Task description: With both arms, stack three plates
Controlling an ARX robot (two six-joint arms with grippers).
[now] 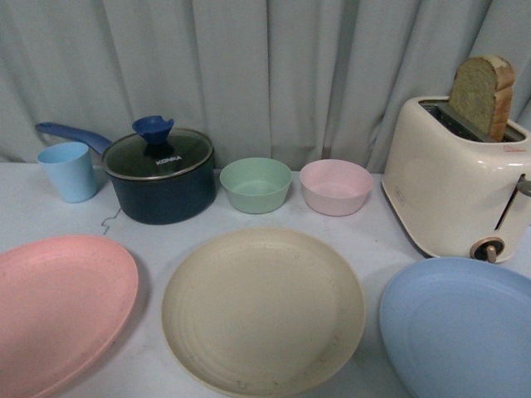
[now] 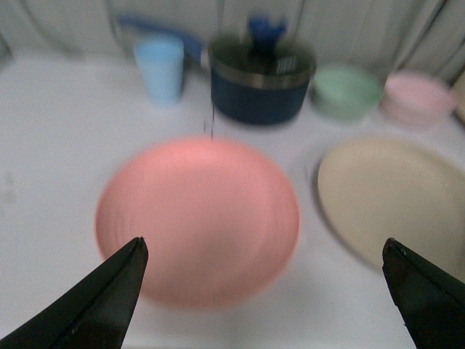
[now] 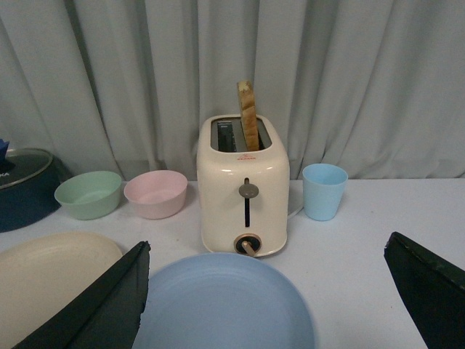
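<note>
Three plates lie side by side on the white table: a pink plate (image 1: 58,307) at the left, a beige-cream plate (image 1: 263,308) in the middle, a light blue plate (image 1: 465,327) at the right. Neither gripper shows in the front view. My left gripper (image 2: 265,251) is open and empty, above the near edge of the pink plate (image 2: 197,218), with the beige plate (image 2: 396,196) beside it. My right gripper (image 3: 267,254) is open and empty, over the blue plate (image 3: 225,305); the beige plate (image 3: 51,280) is at one side.
Behind the plates stand a light blue cup (image 1: 68,171), a dark blue lidded pot (image 1: 162,174), a green bowl (image 1: 255,184), a pink bowl (image 1: 335,186) and a cream toaster (image 1: 456,178) with a bread slice. A second blue cup (image 3: 323,190) stands beside the toaster. A grey curtain hangs behind.
</note>
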